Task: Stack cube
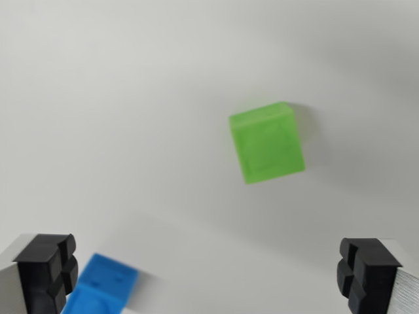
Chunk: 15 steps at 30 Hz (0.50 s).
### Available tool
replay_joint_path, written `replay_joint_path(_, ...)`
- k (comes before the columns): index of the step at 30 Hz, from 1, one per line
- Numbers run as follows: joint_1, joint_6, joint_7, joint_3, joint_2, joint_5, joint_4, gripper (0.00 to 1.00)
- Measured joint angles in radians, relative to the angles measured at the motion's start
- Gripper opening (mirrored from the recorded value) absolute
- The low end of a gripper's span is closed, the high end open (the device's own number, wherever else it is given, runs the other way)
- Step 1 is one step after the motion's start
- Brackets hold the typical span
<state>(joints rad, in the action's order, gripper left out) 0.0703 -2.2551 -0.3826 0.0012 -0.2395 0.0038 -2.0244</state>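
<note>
Item: fingers (209,278) spread wide, empty, above the white worktop (118,98) — green cube (266,142) lying apart at the wrist view's upper right, blue cube (101,288) beside the left pad; you should centre over one cube, square to its faces, before descending.

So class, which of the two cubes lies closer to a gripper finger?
The blue cube, at the bottom edge right beside the finger on the wrist view's left; the green cube sits apart, higher up.

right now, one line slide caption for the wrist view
Open tool above a white surface, green cube ahead, blue cube beside one finger.
</note>
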Motion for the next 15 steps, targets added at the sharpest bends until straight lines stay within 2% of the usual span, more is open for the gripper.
replay_joint_path(15, 0.051, -0.113, 0.232, 0.000, -0.101, -0.001, -0.010, 1.00)
